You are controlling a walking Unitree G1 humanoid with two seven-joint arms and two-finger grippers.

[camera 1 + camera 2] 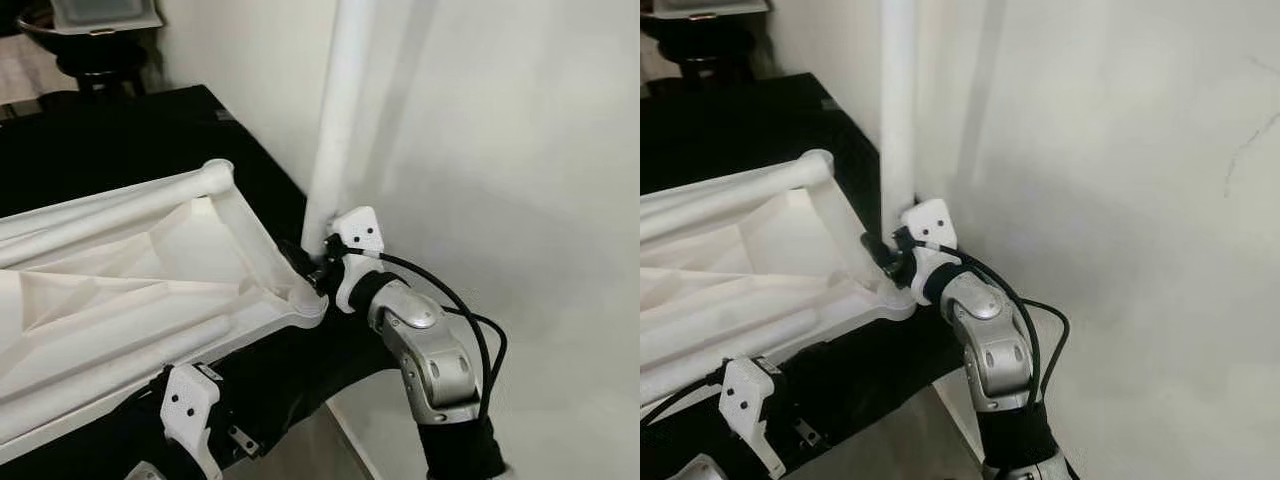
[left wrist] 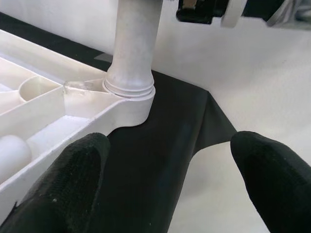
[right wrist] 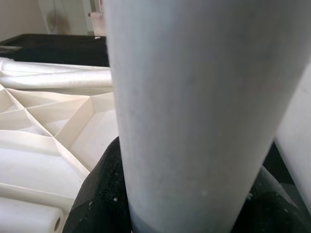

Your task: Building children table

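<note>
Black counter under the upturned tabletop; right gripper fingers clamped round the upright leg above its corner socket; left gripper fingers spread wide, holding nothing; any tilt and I reckon the threads cross or jam.

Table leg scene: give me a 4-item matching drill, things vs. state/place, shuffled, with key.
Things:
1. table leg
2. tabletop
3. left gripper
4. right gripper

States:
A. open, holding nothing
B. upside down on the black surface, ribs showing
C. shut on the leg, near its base
D. upright in the corner socket

Pairs: 1-D, 2-B, 3-A, 4-C
</note>
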